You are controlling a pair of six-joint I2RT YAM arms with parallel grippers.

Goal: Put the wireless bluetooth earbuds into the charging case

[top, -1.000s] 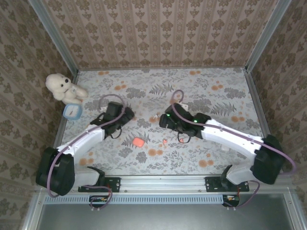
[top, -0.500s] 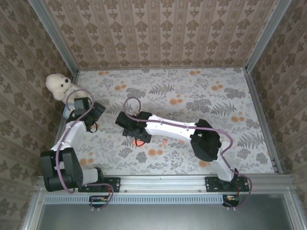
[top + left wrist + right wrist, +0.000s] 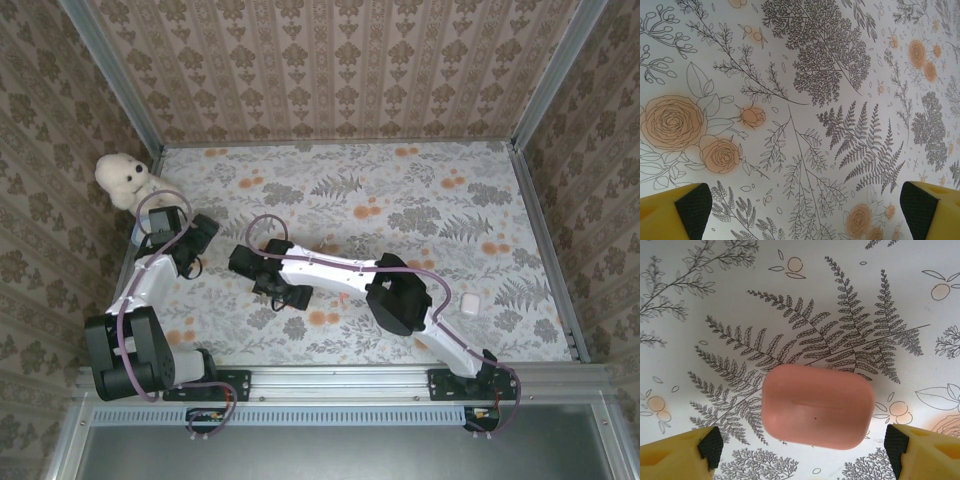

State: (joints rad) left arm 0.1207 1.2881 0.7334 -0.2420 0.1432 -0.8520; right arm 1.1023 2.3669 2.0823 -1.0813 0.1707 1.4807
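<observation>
Between the spread fingers of the right gripper point(image 3: 801, 445), the closed pink charging case point(image 3: 817, 407) lies flat on the floral cloth point(image 3: 920, 315), long axis running finger to finger, while the left gripper point(image 3: 806, 202) gapes wide over bare cloth.

Salmon-pink charging case point(image 3: 817, 407) w/ lid shut lies flat on fern-print cloth point(image 3: 715, 315); white case point(image 3: 468, 303) well apart.

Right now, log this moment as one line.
left gripper: open, over tablecloth | right gripper: open, fingers either side of pink case, not touching | pink case: closed, flat on tablecloth
</observation>
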